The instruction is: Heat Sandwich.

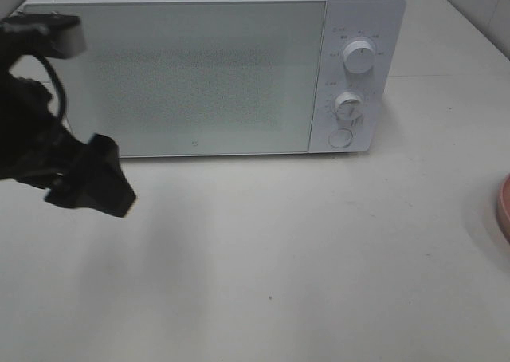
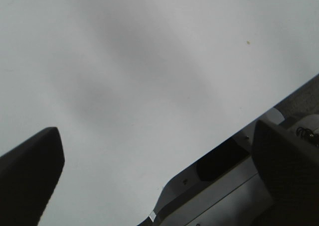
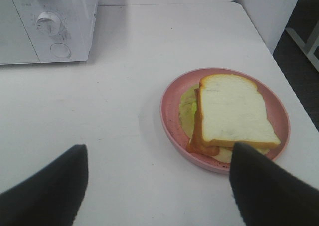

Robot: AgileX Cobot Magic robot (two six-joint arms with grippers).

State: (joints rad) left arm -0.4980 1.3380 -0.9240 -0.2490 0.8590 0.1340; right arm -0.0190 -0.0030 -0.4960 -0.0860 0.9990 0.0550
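Note:
The sandwich (image 3: 233,114), pale bread over greenish and orange layers, lies on a round pink plate (image 3: 168,120) in the right wrist view. My right gripper (image 3: 159,154) is open and empty, with the plate just ahead of one finger (image 3: 266,191). The white microwave (image 1: 199,67) stands at the back with its door shut. My left gripper (image 1: 89,179) hangs above the table in front of the microwave's left end. In the left wrist view it (image 2: 157,136) is open and empty over bare tabletop.
Only the plate's rim (image 1: 504,206) shows at the right edge of the high view. The microwave has two dials (image 1: 360,57) and a round button (image 1: 341,137) on its right panel. A grey metal part (image 2: 214,196) shows in the left wrist view.

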